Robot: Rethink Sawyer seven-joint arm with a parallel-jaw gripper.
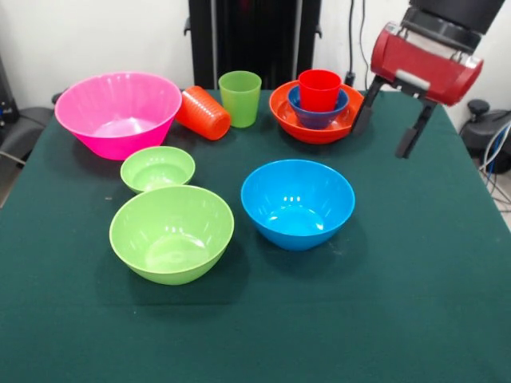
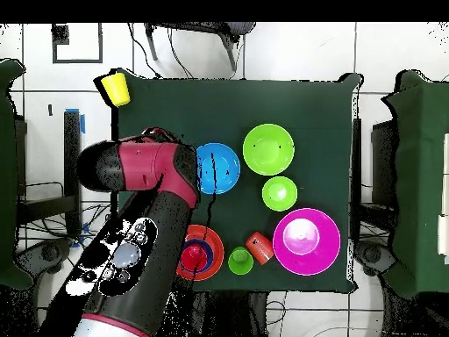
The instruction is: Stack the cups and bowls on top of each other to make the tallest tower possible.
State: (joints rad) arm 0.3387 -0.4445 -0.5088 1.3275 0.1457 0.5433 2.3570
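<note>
Green-clothed table (image 1: 415, 303) carries bowls (image 1: 172, 233) and cups (image 1: 239, 97).

Front view: gripper (image 1: 386, 126) hangs open over the worktop (image 1: 415, 303)'s far right; the tower (image 1: 318, 110) just left of it, cup in small bowl in wide bowl; upright cup (image 1: 239, 98), tipped cup (image 1: 203, 112), huge bowl (image 1: 118, 113) farther left; three bowls nearer camera.

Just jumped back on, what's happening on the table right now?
The gripper hangs open and empty beside the tower, which so far is the orange bowl holding the small dark blue bowl with the red cup inside. The pink, blue and both green bowls sit loose. The orange cup lies tipped; the yellow cup sits on the table's corner.
</note>
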